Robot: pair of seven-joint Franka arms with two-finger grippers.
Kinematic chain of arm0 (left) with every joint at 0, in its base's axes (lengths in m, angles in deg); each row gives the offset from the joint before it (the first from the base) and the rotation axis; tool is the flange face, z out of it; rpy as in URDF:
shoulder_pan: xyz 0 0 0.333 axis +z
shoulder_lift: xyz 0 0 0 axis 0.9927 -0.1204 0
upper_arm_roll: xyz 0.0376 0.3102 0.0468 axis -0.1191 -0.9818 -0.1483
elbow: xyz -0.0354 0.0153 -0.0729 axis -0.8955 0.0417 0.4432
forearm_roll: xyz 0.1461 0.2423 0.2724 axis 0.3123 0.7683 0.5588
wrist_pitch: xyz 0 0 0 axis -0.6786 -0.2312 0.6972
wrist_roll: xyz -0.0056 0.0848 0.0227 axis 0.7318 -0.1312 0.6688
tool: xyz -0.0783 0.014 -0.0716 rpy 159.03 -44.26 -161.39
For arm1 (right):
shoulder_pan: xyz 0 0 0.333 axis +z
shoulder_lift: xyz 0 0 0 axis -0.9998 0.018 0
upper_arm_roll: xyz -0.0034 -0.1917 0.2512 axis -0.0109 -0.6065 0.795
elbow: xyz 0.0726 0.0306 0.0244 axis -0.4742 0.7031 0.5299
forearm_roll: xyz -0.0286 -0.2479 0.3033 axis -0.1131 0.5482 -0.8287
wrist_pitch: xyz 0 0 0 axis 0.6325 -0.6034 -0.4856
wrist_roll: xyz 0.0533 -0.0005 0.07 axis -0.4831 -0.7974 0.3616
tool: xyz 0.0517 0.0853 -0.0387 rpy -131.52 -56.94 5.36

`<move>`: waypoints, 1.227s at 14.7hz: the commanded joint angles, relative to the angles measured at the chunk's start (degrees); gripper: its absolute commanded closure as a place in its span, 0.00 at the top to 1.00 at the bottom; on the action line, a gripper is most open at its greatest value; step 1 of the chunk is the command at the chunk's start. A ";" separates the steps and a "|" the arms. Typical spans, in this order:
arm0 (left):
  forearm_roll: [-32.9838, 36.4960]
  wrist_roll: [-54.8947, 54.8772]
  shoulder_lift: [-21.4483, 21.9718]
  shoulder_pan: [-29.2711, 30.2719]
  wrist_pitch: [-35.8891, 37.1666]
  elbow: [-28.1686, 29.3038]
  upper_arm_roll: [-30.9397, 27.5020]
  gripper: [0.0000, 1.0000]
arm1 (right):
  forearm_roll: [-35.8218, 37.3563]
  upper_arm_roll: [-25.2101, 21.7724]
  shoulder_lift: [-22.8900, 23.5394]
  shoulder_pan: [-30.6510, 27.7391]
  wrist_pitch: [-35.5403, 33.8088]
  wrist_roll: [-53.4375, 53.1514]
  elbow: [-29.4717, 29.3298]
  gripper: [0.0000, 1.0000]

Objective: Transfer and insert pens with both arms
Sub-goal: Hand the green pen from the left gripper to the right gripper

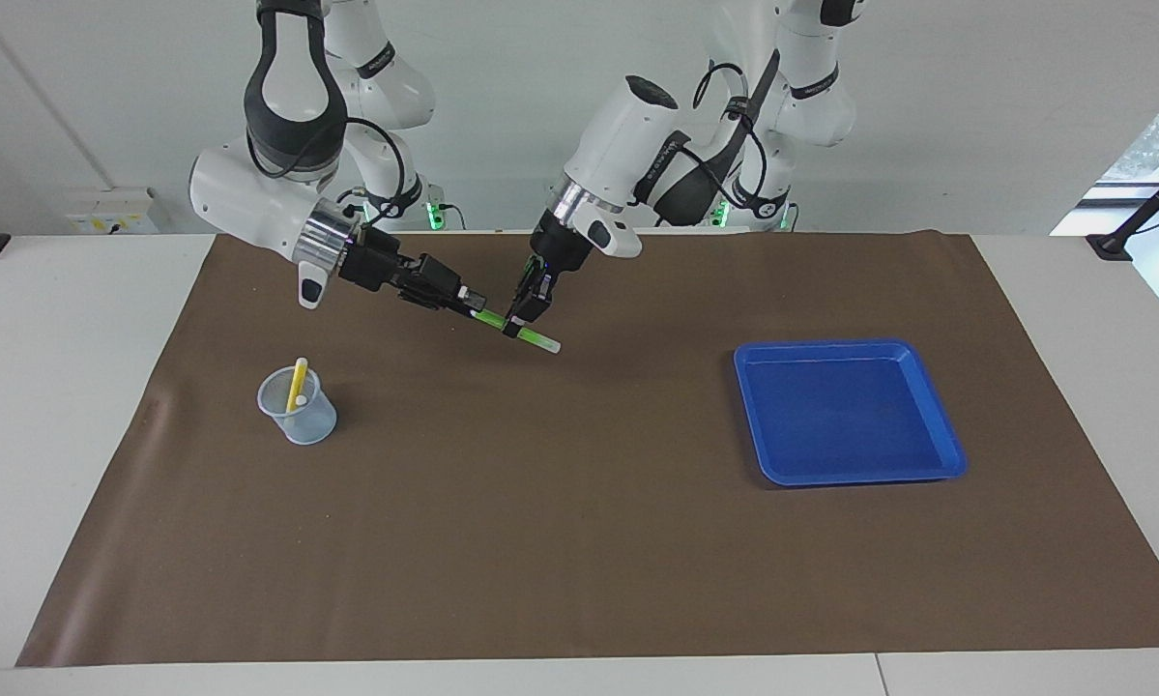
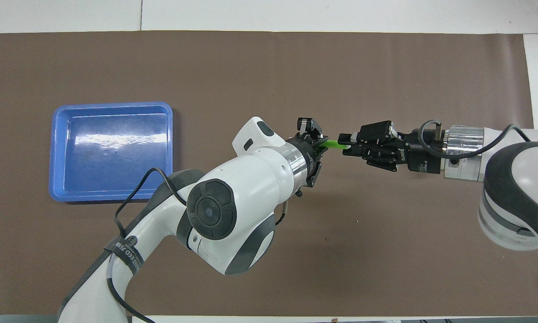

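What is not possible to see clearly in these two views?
- Overhead view: the left arm covers the left tool's grip on the green pen.
- Overhead view: clear cup with yellow pen unseen, perhaps under the right arm.
- Facing view: whether the right tool grips the green pen, too small.

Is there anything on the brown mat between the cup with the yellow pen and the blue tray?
No, only bare brown mat lies between the cup and the blue tray. The facing view shows this; the cup is out of the overhead view.
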 commanded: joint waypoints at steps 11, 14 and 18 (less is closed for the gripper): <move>-1.13 0.24 -0.54 -1.35 -0.03 -0.56 -0.94 0.00 | -0.61 0.36 0.04 0.03 3.59 -1.00 0.44 0.36; -1.13 0.15 -0.54 -1.35 -0.03 -0.56 -0.94 0.00 | -0.61 0.36 0.04 0.29 3.59 -0.91 0.61 0.36; -1.13 0.15 -0.54 -1.35 -0.03 -0.56 -0.94 0.00 | -0.61 0.36 -0.14 0.47 3.60 -0.29 0.79 0.08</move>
